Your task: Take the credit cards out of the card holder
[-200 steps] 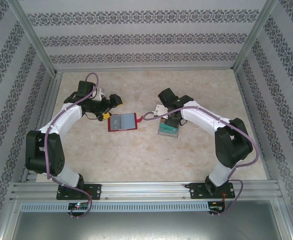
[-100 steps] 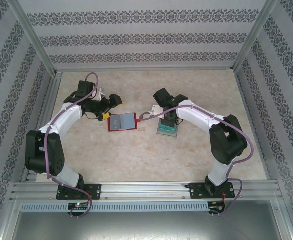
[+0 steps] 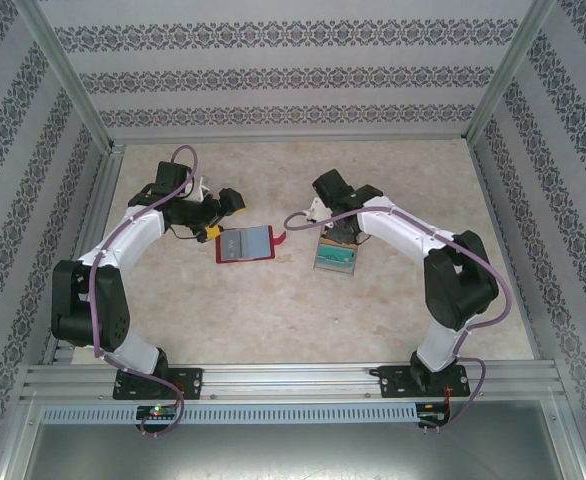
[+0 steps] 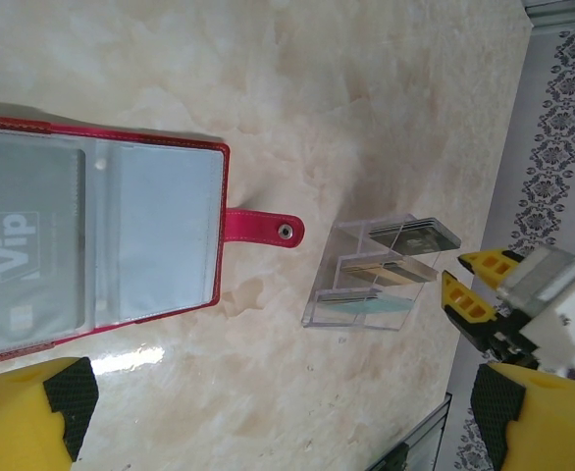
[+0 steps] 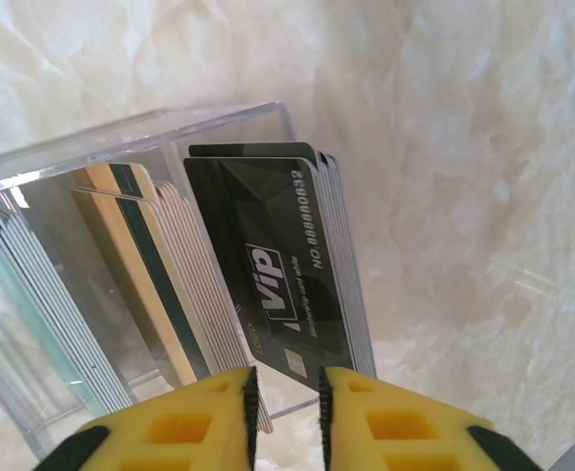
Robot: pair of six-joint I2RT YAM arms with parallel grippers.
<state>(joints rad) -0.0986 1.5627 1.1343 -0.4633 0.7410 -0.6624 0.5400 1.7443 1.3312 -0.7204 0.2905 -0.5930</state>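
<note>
The red card holder (image 3: pixel 245 243) lies open on the table, its tab (image 4: pixel 268 229) pointing toward a clear box. A grey VIP credit card (image 4: pixel 23 255) sits in its left see-through pocket (image 4: pixel 101 235). My left gripper (image 3: pixel 223 217) hovers at the holder's left edge, open wide (image 4: pixel 280 394) with nothing between its fingers. My right gripper (image 3: pixel 338 235) is right above the clear box (image 3: pixel 335 256). Its jaws (image 5: pixel 286 392) stand slightly apart, open, with the lower edge of a black VIP card (image 5: pixel 278 265) just beyond them; the card stands in the box's right slot.
The clear box (image 5: pixel 121 196) also holds beige-gold cards (image 5: pixel 130 255) in its middle slot and teal cards (image 5: pixel 32 304) on the left. From the left wrist the box (image 4: pixel 381 275) shows with the right gripper (image 4: pixel 464 278) beside it. Patterned walls (image 3: pixel 293 80) enclose the table.
My right gripper has parted its jaws and let go of the black card in the clear box, shifting slightly back. The left arm and the card holder have not moved.
</note>
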